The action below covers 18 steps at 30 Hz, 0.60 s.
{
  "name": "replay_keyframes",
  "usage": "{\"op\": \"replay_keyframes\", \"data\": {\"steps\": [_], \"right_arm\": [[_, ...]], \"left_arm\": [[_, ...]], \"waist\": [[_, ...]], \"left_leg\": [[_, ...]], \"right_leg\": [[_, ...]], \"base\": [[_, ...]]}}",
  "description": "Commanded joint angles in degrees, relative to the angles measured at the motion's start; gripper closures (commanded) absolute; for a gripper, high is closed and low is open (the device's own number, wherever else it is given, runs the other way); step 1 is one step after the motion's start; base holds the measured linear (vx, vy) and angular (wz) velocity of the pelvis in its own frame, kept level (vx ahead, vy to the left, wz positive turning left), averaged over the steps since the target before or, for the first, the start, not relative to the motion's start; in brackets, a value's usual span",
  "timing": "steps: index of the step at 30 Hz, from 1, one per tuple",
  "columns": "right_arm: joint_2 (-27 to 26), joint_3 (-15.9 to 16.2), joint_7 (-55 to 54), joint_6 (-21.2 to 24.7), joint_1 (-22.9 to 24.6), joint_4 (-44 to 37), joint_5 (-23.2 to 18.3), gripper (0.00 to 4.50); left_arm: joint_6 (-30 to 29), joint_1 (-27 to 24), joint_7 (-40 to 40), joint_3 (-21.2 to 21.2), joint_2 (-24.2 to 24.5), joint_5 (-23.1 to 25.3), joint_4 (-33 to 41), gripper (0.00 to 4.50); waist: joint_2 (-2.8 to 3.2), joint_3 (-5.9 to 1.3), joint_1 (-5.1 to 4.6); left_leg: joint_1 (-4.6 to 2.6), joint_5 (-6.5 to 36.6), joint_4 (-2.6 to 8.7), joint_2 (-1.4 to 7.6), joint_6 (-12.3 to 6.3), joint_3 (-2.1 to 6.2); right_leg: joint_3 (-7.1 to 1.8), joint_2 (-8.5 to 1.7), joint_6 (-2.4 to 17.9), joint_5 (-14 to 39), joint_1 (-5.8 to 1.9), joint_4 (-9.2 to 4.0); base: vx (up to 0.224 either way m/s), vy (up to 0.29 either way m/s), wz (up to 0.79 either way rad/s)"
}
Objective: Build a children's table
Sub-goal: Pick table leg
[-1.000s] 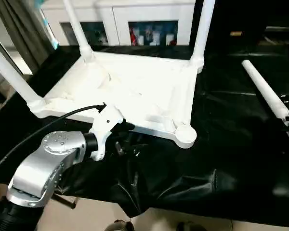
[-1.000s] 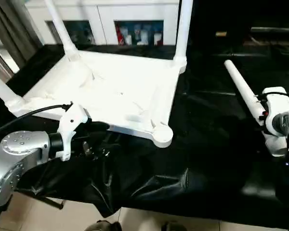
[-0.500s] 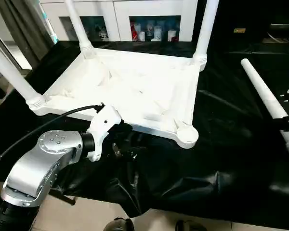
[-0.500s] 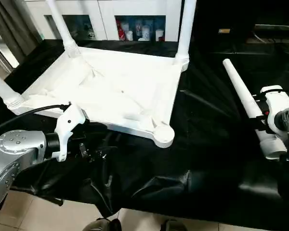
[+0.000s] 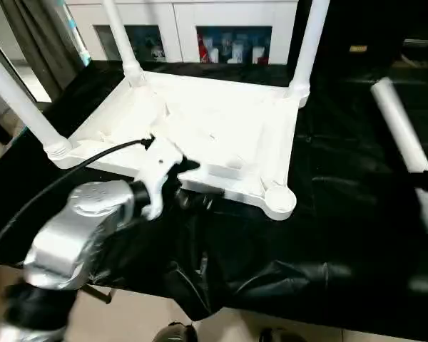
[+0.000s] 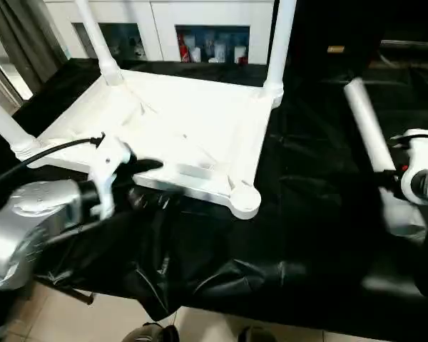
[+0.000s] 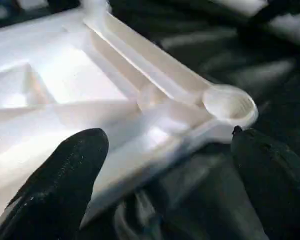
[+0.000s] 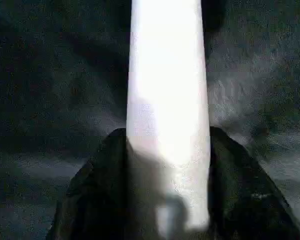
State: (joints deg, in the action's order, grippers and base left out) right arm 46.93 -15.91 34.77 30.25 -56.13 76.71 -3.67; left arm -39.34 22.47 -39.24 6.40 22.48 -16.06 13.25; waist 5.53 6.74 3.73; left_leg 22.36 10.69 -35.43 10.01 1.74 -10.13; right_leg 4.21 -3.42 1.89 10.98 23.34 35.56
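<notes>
The left gripper (image 7: pixel 165 175) has moved in to the near edge of the upturned children's table (image 5: pixel 214 135), fingers spread wide beside the empty corner socket (image 7: pixel 229 104). The right gripper (image 8: pixel 165 200), open a second ago, has now clamped its fingers (image 8: pixel 97 185) around the loose leg (image 6: pixel 371 135) on the black cloth (image 5: pixel 321 235).

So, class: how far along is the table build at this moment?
Done: three legs stand in the upturned table top. In hand: the right gripper grips the fourth leg; the left gripper is open beside the empty socket. Left: seating that leg.
</notes>
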Motion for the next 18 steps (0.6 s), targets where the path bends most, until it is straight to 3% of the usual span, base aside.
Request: {"op": "replay_keyframes", "data": {"steps": [1,2,3,6,8,9,11,12,13,15,17,18], "right_arm": [[-0.5,-5.3,1.5,-3.4,0.5,-1.5,-6.0,2.67],[-1.5,-8.0,4.4,-6.8,2.1,-3.2,-9.0,2.67],[-1.6,-8.1,4.5,-6.9,2.2,-3.3,-9.1,2.67],[-3.7,-10.4,11.5,-10.7,5.5,-7.9,-12.5,2.67],[-6.2,-12.4,20.6,-7.5,9.3,-15.4,-17.3,2.67],[-8.3,-12.7,25.8,-2.4,13.4,-23.5,-21.4,2.67],[-10.8,-11.7,29.1,1.8,18.0,-32.4,-25.3,2.68],[-12.0,-11.0,29.7,3.5,20.3,-36.5,-27.3,2.68],[-14.6,-9.8,29.7,7.1,23.8,-44.4,-31.6,2.68],[-15.7,-9.2,29.3,8.3,25.1,-47.6,-33.4,2.68],[-17.5,-7.7,29.0,9.7,26.9,-52.2,-35.7,2.68],[-17.8,-7.5,29.0,10.0,27.1,-52.9,-36.1,2.68]], "left_arm": [[2.2,1.5,2.8,-2.0,-1.8,0.3,-2.5,0.0],[3.6,2.8,4.6,-2.2,-3.9,0.6,-4.9,0.0],[3.6,2.8,4.7,-2.3,-4.0,0.6,-5.0,0.0],[4.6,4.4,5.2,-2.5,-6.0,-0.1,-7.6,0.0],[4.7,6.5,5.4,-3.5,-8.5,-1.9,-10.1,0.0],[4.7,8.4,5.7,-4.6,-10.7,-3.6,-12.2,0.0],[4.1,10.7,5.1,-5.4,-12.9,-5.6,-14.7,0.0],[3.7,11.8,4.6,-5.7,-14.0,-6.9,-15.8,0.0],[2.3,13.9,3.4,-6.4,-16.2,-9.6,-17.6,0.0],[2.0,14.7,2.9,-6.5,-17.1,-10.7,-18.2,0.0],[0.8,16.2,2.1,-6.6,-18.6,-12.5,-19.1,0.0],[0.5,16.5,1.9,-6.7,-18.9,-12.9,-19.2,0.0]], "waist": [[-2.48,-6.2,0.64],[-2.34,-6.18,0.62],[-2.34,-6.18,0.79],[-2.63,-6.43,1.12],[-2.76,-6.54,1.44],[-2.87,-6.39,1.7],[-3.0,-7.12,2.27],[-2.97,-7.07,2.68],[-3.12,-7.27,2.8],[-3.05,-7.31,3.27],[-3.46,-7.25,3.52],[-3.23,-7.31,3.7]], "left_leg": [[-0.21,4.7,2.04,2.12,-8.15,0.42],[0.0,5.3,1.96,2.06,-7.87,0.52],[-0.24,6.0,1.86,2.05,-7.91,0.36],[-0.06,5.6,1.77,2.1,-8.16,0.59],[-0.07,4.6,1.64,1.96,-9.08,0.44],[0.12,3.4,1.64,1.52,-10.27,0.33],[-0.11,1.2,1.61,2.22,-11.38,0.8],[-0.24,0.5,1.61,2.16,-11.67,0.76],[-0.26,0.3,1.6,2.38,-11.58,0.85],[-0.19,-0.5,1.69,2.45,-11.26,0.96],[-0.23,-0.4,1.78,2.33,-10.11,0.76],[-0.22,-0.4,1.8,2.37,-9.54,0.86]], "right_leg": [[-2.21,-4.1,15.7,9.8,-3.63,-4.06],[-2.08,-4.12,15.2,11.1,-3.68,-4.04],[-2.12,-4.1,14.6,12.0,-3.45,-4.3],[-2.08,-4.19,13.3,13.5,-3.56,-4.08],[-2.14,-4.02,12.8,12.8,-3.54,-4.15],[-2.11,-3.58,11.7,12.0,-3.74,-4.4],[-2.05,-3.94,12.2,9.7,-3.58,-3.68],[-2.16,-3.94,11.8,10.0,-3.44,-3.9],[-2.18,-4.09,12.1,9.9,-3.41,-3.68],[-2.14,-4.23,12.0,10.8,-3.32,-3.69],[-2.21,-4.29,10.9,13.2,-3.18,-4.1],[-2.25,-4.4,10.4,14.0,-3.18,-4.12]], "base": [[0.0,0.0,0.0],[0.0,0.0,0.0],[0.0,0.0,0.0],[0.0,0.0,0.0],[0.0,0.0,0.0],[0.0,0.0,0.0],[0.0,0.0,0.0],[0.0,0.0,0.0],[0.0,0.0,0.0],[0.0,0.0,0.0],[0.0,0.0,0.0],[0.0,0.0,0.0]]}}
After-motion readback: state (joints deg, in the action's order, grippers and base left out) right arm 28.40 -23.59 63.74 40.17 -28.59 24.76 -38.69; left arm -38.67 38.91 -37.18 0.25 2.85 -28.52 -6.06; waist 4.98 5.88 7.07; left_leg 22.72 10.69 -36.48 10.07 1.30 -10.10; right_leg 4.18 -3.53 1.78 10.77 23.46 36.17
